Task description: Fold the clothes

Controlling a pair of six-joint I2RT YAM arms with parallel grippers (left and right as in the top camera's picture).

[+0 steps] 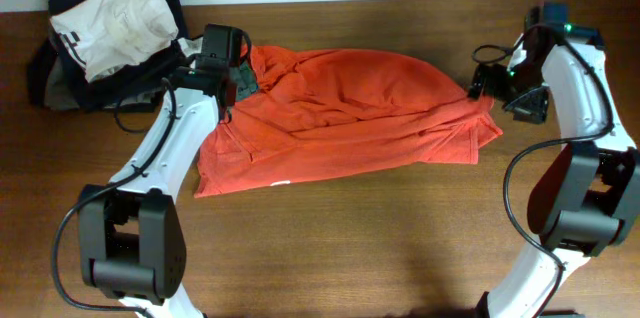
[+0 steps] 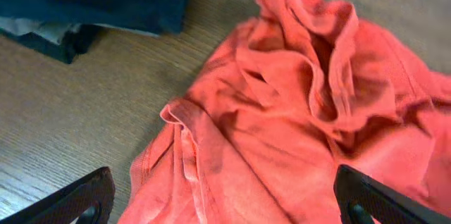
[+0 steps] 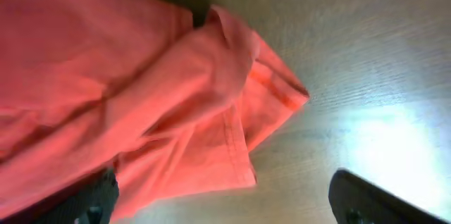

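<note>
the wooden worktop (image 1: 380,258) fills the overhead view. the red-orange t-shirt (image 1: 350,118) lies rumpled across its middle, stretched from left to right, with deep creases along its length and a small white mark showing at its near edge. at the far left corner sits a heap of other clothes: a white garment with dark trim (image 1: 115,23) on top of dark folded garments (image 1: 60,83), just beside the t-shirt's left end. the left tool (image 2: 225,206) hangs over the t-shirt's far left part, its jaws spread wide with bunched cloth under the gap and nothing pinched. the right tool (image 3: 236,203) hangs over the t-shirt's right end, where a hemmed corner lies flat on bare wood; its jaws too stand wide and hold nothing.
</note>
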